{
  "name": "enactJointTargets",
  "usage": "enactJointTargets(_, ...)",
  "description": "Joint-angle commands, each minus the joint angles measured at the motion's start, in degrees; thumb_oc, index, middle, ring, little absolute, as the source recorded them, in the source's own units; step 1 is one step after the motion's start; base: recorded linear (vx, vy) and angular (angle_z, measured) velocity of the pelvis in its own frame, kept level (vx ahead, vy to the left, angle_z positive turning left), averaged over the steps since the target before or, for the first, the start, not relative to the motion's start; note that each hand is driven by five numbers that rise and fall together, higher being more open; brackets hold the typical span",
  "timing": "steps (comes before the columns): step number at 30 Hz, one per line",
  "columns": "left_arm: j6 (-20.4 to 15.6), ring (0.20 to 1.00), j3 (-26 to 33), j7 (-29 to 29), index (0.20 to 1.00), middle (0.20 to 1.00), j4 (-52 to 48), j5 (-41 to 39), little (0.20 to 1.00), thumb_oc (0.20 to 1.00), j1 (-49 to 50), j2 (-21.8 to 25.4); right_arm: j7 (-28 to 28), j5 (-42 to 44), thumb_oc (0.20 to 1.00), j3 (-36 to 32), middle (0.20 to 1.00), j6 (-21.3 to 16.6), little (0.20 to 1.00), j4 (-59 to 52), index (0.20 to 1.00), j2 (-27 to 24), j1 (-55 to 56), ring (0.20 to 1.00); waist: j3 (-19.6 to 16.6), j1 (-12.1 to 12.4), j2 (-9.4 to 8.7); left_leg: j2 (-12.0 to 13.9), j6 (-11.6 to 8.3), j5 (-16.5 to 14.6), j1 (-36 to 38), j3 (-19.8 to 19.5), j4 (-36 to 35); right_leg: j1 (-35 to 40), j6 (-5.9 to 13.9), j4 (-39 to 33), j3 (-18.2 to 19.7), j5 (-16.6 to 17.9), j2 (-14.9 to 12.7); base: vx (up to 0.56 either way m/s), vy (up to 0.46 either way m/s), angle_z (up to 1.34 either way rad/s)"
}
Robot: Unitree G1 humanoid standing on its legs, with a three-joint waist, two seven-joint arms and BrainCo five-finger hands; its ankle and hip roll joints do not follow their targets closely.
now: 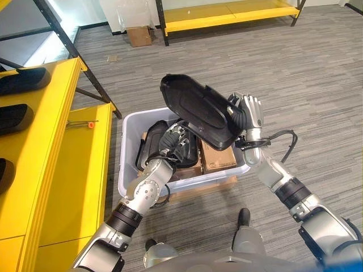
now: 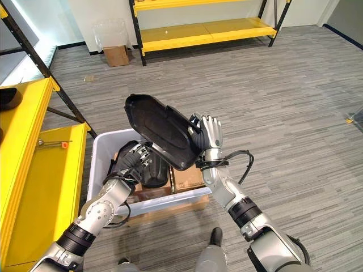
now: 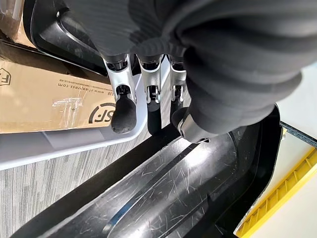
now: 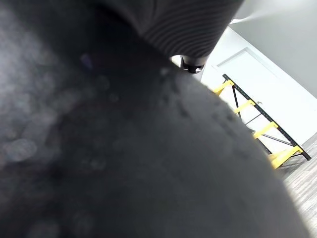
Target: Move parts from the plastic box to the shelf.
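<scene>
1. Black moulded plastic, a long shell-shaped part (image 1: 197,110) is raised above the plastic box (image 1: 128,126), tilted with its far end high and to the left and its near end low on the right. Held up like this, it appears to be coming out of the box on its way to the shelf.

2. At that low right end the right hand (image 1: 248,115) stands upright against the part, fingers curled closed on its edge, palm turned to the shell. It grips the part from the right and holds it up. The right wrist view is dark with the shell's surface lying close against it.

3. Lower and to the left, the left hand (image 2: 134,160) reaches up from the near-left beneath the shell. In its wrist view the fingers (image 3: 124,111) are curled at the scratched hollow of the part (image 3: 168,191), and they have just closed on it. The part is most likely carried between the two hands, gripped from either side.

4. Inside the box, more black parts (image 1: 150,148) remain on the left, with a brown cardboard carton (image 1: 218,157) on the right under the lifted shell. The box itself sits on the grey floor just right of the shelf.

5. On the left stands the yellow shelf (image 1: 54,122). Its upper level already carries dark parts (image 1: 22,80) in a row, and a small orange-tipped tool (image 1: 80,123) lies on the lower level. The lifted part presumably belongs beside those, so it has to travel leftward.
</scene>
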Motion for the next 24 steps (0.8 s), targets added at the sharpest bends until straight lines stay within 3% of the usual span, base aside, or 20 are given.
enactJointTargets(1,0.9,0.200,-8.3,-3.1,0.200,0.200,-8.8,-2.7,0.200,0.200,-4.9,-5.7,-0.9,0.2,0.200,0.9,0.200,-2.2,0.200,-4.9,0.200,6.6,-10.9,0.200,-0.1,1.0,-0.31,2.2,2.25,-3.2,-1.1,-0.6,4.1,3.0,3.65,4.1,-0.6,-6.6,-4.2,0.00,0.000,0.00)
enactJointTargets(5,0.0,0.200,-8.4,-3.4,0.200,0.200,-8.6,-2.6,0.200,0.200,-4.9,-6.0,-0.2,0.6,0.200,1.3,0.200,-3.3,0.200,-5.2,0.200,6.6,-11.1,0.200,0.0,1.2,-0.36,2.2,2.24,-3.1,-1.1,-0.8,4.1,3.1,3.62,4.2,-0.9,-6.7,-4.3,0.00,0.000,0.00)
enactJointTargets(10,-3.5,0.200,-7.6,-3.1,0.200,0.200,-9.9,1.2,0.200,0.200,-4.0,-5.6,0.7,12.5,0.200,0.9,0.200,-4.0,0.200,-7.0,0.200,7.4,-9.7,0.200,0.0,1.7,-0.22,2.2,2.25,-2.9,-1.2,-1.3,3.9,3.5,3.48,4.6,-1.7,-7.1,-4.4,0.00,0.012,0.01)
enactJointTargets(13,-6.4,0.200,-4.6,-2.6,0.200,0.200,-12.9,4.8,0.200,0.200,-2.7,-3.9,3.2,14.4,0.200,-0.2,0.200,-7.9,0.200,-9.0,0.200,8.1,-8.3,0.200,0.0,2.7,0.19,1.8,2.41,-2.7,-1.4,-2.5,3.6,4.1,3.11,5.2,-2.9,-7.9,-4.5,0.01,0.068,0.06)
enactJointTargets(15,-7.0,0.200,-4.2,-2.3,0.200,0.200,-13.2,5.3,0.200,0.200,-2.6,-3.6,3.8,14.6,0.200,-0.3,0.200,-8.1,0.200,-9.6,0.200,8.1,-8.2,0.200,-0.2,2.9,0.24,1.8,2.45,-2.6,-1.6,-2.6,3.6,4.0,3.00,5.2,-3.1,-7.9,-4.4,0.01,0.056,0.14)
enactJointTargets(20,-8.2,0.200,0.8,-0.7,0.200,0.200,-16.1,8.2,0.200,0.200,-1.0,-2.1,7.5,17.6,0.200,0.0,0.200,-8.1,0.200,-14.0,0.200,9.7,-9.1,0.200,-0.4,5.8,0.50,1.1,2.76,-3.4,-2.7,-5.1,4.9,4.9,2.19,6.9,-5.5,-9.7,-4.3,0.03,0.073,0.27)
enactJointTargets(21,-7.6,0.200,3.3,-0.8,0.200,0.200,-17.7,9.0,0.200,0.200,0.6,-1.4,7.9,19.0,0.200,0.9,0.200,-6.7,0.200,-14.4,0.200,11.0,-10.3,0.200,-0.5,7.9,0.53,0.8,2.99,-3.9,-3.4,-6.7,6.1,5.9,1.64,8.1,-7.5,-11.2,-4.4,0.06,0.086,0.37)
enactJointTargets(24,-8.3,0.200,4.8,-1.2,0.200,0.200,-18.1,9.4,0.200,0.200,2.0,-0.8,8.5,19.7,0.200,1.4,0.200,-6.3,0.200,-14.4,0.200,11.7,-11.1,0.200,-1.0,9.5,0.55,0.6,3.31,-3.9,-4.2,-7.8,6.7,6.2,1.03,8.9,-8.9,-12.2,-4.4,0.05,0.069,0.48)
